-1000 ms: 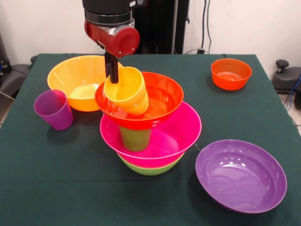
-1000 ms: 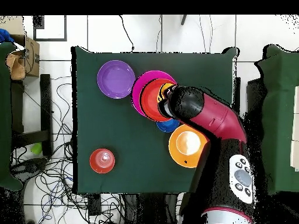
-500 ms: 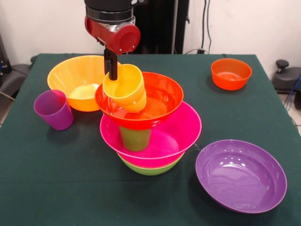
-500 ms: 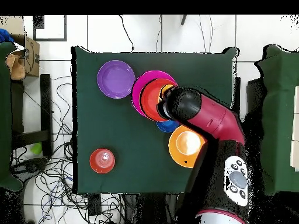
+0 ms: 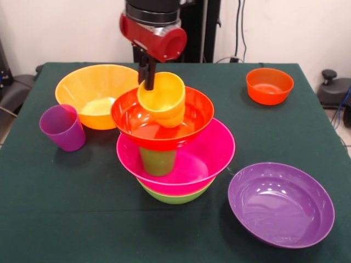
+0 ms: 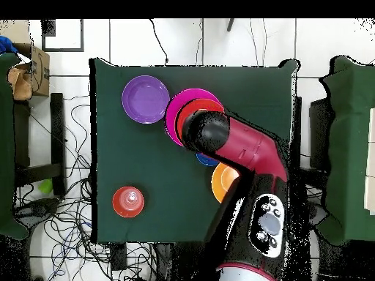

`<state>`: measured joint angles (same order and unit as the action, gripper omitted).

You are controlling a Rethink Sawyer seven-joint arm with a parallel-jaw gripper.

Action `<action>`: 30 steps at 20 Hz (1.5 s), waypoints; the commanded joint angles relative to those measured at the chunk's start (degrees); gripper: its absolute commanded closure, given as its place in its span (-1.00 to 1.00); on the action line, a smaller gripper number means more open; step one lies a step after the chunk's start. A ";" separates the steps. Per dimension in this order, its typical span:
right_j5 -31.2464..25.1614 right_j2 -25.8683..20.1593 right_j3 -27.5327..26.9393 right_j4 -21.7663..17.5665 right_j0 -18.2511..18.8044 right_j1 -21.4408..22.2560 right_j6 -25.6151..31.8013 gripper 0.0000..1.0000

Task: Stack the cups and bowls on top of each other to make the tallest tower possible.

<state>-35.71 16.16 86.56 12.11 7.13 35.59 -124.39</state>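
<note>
The tower stands mid-table: a lime green bowl [image 5: 174, 196] at the bottom, a pink bowl [image 5: 205, 156] in it, a green cup [image 5: 158, 161] upright in the pink bowl, and a red-orange bowl [image 5: 193, 112] on the cup. My gripper [image 5: 147, 76] is shut on the rim of the yellow cup [image 5: 163, 97]. It holds the cup tilted, mouth toward the camera, low inside the red-orange bowl. I cannot tell whether the cup touches the bowl. In the overhead view my arm [image 6: 220, 135] hides the cup and gripper. The pink bowl [image 6: 174, 111] shows beside the arm.
A large orange bowl [image 5: 88, 90] and a purple cup [image 5: 63, 127] stand left of the tower. A large purple bowl [image 5: 281, 204] lies at the front right, and a small red-orange bowl [image 5: 269, 85] at the back right. A blue bowl's edge [image 6: 205, 159] shows overhead.
My gripper has carried the yellow cup to the right in the front view, from the red-orange bowl's left rim to over its middle. The tower has not moved.
</note>
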 commanded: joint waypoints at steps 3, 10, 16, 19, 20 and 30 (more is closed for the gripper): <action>6.72 0.21 1.34 1.60 -3.36 -3.65 -13.76 1.00; 16.15 -1.63 5.21 1.09 -0.02 -2.63 -10.78 1.00; 17.91 -2.57 6.50 1.46 1.58 -0.77 -9.42 1.00; 14.95 -2.14 5.21 1.76 1.34 -0.59 -8.79 1.00; 14.83 -2.23 5.33 1.84 1.40 -0.49 -8.84 1.00; 16.72 -0.02 6.42 4.57 -1.97 -0.79 -13.98 1.00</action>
<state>-19.44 18.55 88.63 14.44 7.35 34.41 -125.66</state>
